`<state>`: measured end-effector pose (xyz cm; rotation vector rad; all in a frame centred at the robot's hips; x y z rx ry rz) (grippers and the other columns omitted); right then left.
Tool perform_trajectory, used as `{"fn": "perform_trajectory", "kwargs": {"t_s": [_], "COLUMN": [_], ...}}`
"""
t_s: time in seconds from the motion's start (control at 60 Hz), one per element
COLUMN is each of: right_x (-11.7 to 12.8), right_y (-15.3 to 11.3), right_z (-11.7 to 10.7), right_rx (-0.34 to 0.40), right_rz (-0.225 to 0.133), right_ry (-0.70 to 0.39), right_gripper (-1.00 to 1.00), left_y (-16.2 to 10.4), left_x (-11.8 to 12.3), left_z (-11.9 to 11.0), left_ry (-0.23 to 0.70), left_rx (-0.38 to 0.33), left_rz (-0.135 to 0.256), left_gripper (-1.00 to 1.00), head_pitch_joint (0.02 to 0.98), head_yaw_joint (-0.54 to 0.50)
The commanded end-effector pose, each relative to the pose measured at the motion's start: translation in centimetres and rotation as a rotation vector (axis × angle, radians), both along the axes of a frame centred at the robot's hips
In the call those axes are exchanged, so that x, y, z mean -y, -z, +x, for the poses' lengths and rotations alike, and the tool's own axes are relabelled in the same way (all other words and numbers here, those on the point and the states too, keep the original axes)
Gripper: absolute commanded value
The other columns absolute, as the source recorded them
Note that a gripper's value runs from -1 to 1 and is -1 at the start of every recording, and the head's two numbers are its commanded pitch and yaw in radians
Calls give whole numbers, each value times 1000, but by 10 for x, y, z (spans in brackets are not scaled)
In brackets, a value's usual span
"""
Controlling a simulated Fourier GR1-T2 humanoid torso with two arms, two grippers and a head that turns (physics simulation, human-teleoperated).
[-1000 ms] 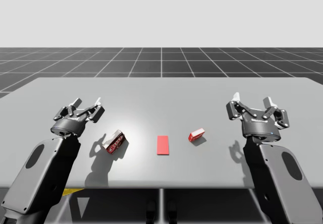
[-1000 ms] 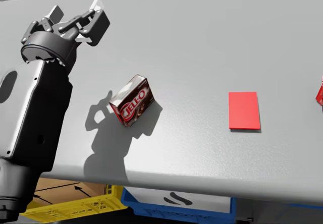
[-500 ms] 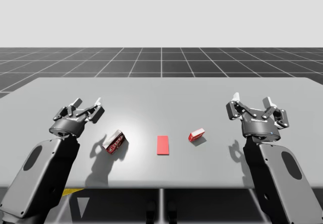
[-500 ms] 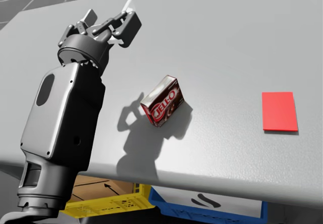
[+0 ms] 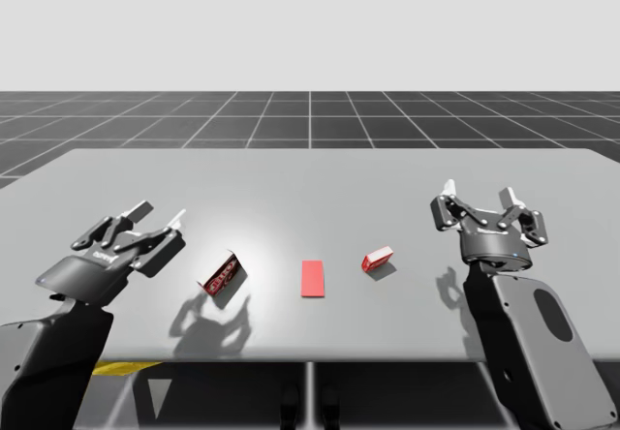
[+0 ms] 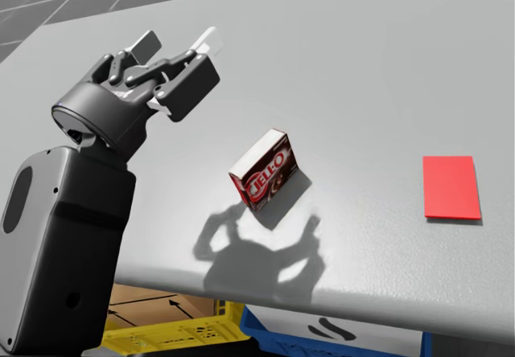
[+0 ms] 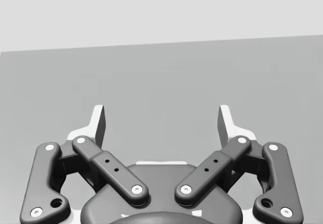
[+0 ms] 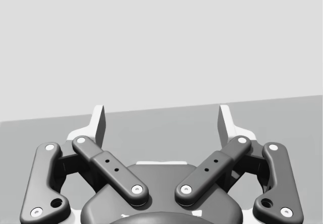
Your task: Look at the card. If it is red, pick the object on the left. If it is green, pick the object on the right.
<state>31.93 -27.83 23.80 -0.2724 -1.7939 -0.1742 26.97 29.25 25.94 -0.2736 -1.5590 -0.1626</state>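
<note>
High view: the red card (image 5: 313,278) is lying between two boxes, and the dark box (image 5: 221,276) on the left is sitting near my left gripper (image 5: 158,215), not touching it. My right gripper (image 5: 478,195) is hovering apart from the red box (image 5: 377,259). Both grippers are keeping their fingers spread wide, holding nothing.

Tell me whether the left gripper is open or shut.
Open. The fingers of the left gripper stand wide apart with nothing between them, and the brown box lies clear of it.
</note>
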Motion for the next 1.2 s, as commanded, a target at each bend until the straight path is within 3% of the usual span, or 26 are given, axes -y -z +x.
{"fn": "perform_trajectory", "kwargs": {"t_s": [0.017, 0.133, 0.167, 0.367, 0.717, 1.2], "right_x": [-1, -1, -1, -2, -3, -3], "right_y": [2, 2, 2, 3, 2, 0], "right_z": [1, 2, 2, 3, 4, 4], "right_rx": [-5, -3, -2, -7, -5, 1], "right_rz": [0, 0, 0, -3, -3, 0], "right_ry": [-1, -2, -2, -7, -11, -10], "right_gripper": [-1000, -1000, -1000, -1000, -1000, -1000], "left_y": [6, 25, 34, 64, 104, 111], "left_x": [-7, -14, -16, -20, -18, 7], "left_z": [-33, -53, -60, -82, -83, -45], "left_ry": [89, 138, 153, 182, 229, 241], "left_rx": [-37, -47, -54, -128, -268, -291], "left_rz": [0, 56, 107, 177, 177, 159], "left_gripper": [-1000, -1000, -1000, -1000, -1000, -1000], "head_pitch_joint": [894, 894, 893, 894, 895, 895], "head_yaw_joint": [384, 387, 388, 392, 387, 373]}}
